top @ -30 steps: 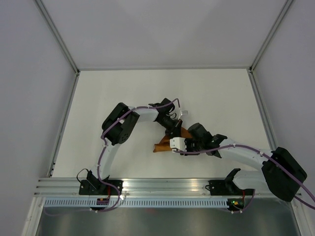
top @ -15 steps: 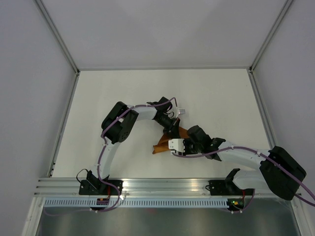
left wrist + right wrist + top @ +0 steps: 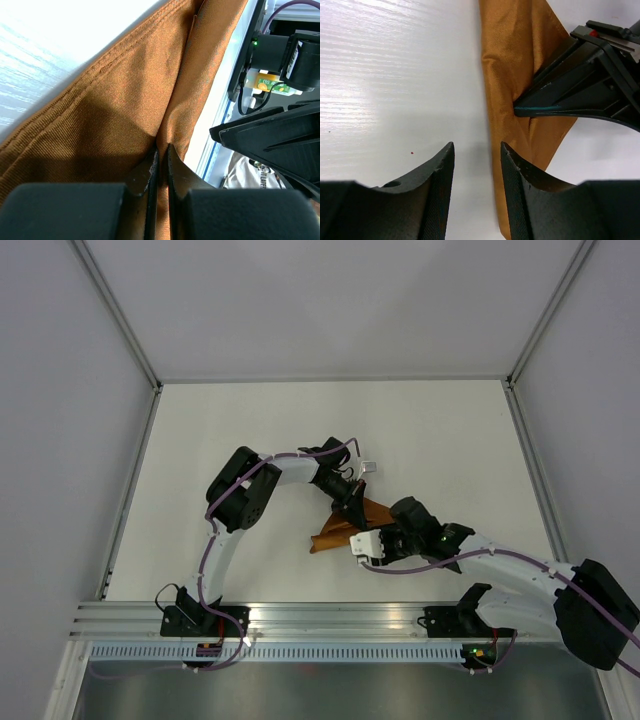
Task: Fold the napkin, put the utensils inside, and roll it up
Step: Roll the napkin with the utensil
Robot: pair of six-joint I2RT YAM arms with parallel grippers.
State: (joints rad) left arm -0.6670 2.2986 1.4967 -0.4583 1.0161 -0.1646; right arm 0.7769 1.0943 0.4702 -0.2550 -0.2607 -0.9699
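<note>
The napkin [image 3: 515, 60] is plain rust-brown, the table [image 3: 395, 75] white, the right gripper [image 3: 477, 150] black, the strip along the left gripper's finger teal

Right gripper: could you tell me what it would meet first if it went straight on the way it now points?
Probably the napkin: its edge lies ahead of the right gripper, whose jaws stand open. Left of that edge is bare table. Depth is unclear, so it may touch the table first.

Near the middle of the flat white bench [image 3: 450, 430]: folded rust-brown cloth napkin [image 3: 328, 536], left gripper [image 3: 161, 165] on it from behind, right gripper [image 3: 477, 146] at its near edge.
</note>
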